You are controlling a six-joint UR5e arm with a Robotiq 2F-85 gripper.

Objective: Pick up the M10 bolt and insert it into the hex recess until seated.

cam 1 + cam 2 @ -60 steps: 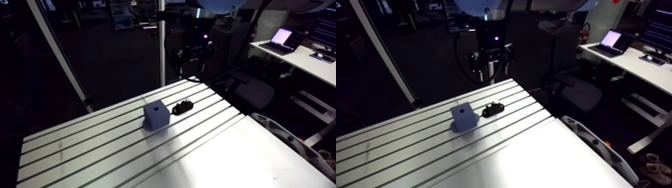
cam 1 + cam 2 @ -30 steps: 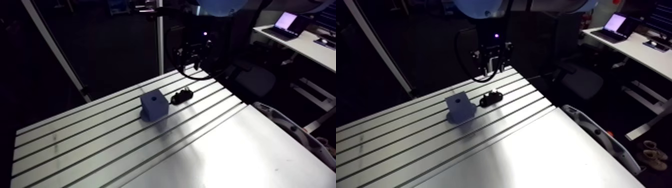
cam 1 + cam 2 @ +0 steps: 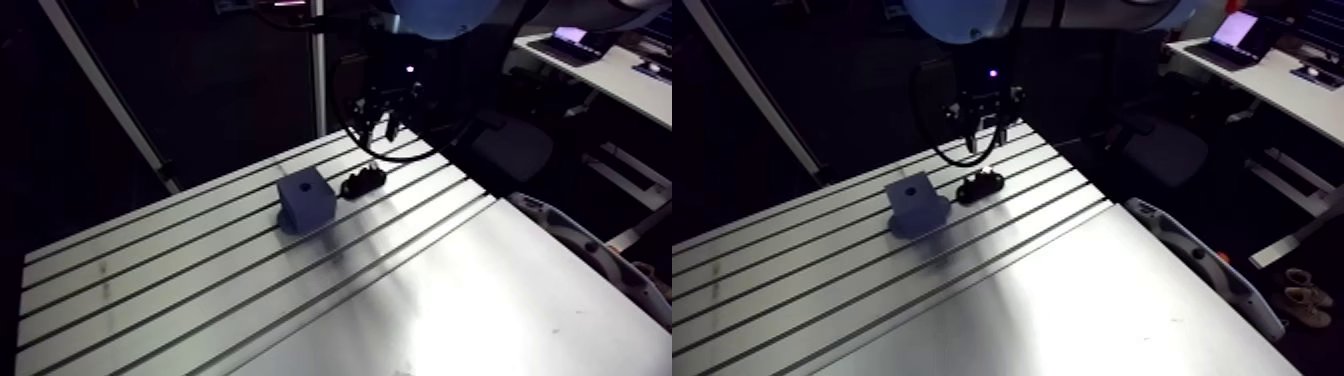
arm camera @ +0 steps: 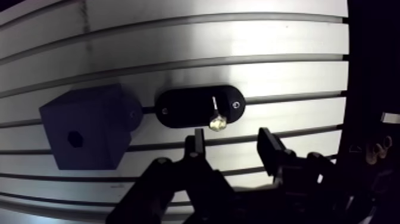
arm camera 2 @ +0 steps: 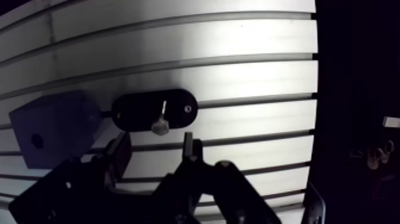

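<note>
Worktop (image 3: 150, 280): nearest, a smooth unslotted plate (image 3: 480, 300) under strong glare; beyond it, slotted aluminium with parallel slots; on the slots sits a blue block (image 4: 89, 134), hex recess (image 4: 75, 138) in its upper face; just beside it is a black oval holder (image 4: 178, 108) with the silvery M10 bolt (image 4: 216, 120) resting on it; gripper (image 4: 232, 142) hangs above the worktop, fingers spread wide with nothing between them; wrist view: bolt head just ahead of the fingertips.

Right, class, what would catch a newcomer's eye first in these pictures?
The blue block with its hex recess stands on the slotted table. Beside it lies a black oval holder carrying the shiny bolt, with the open gripper hovering just short of it.
</note>
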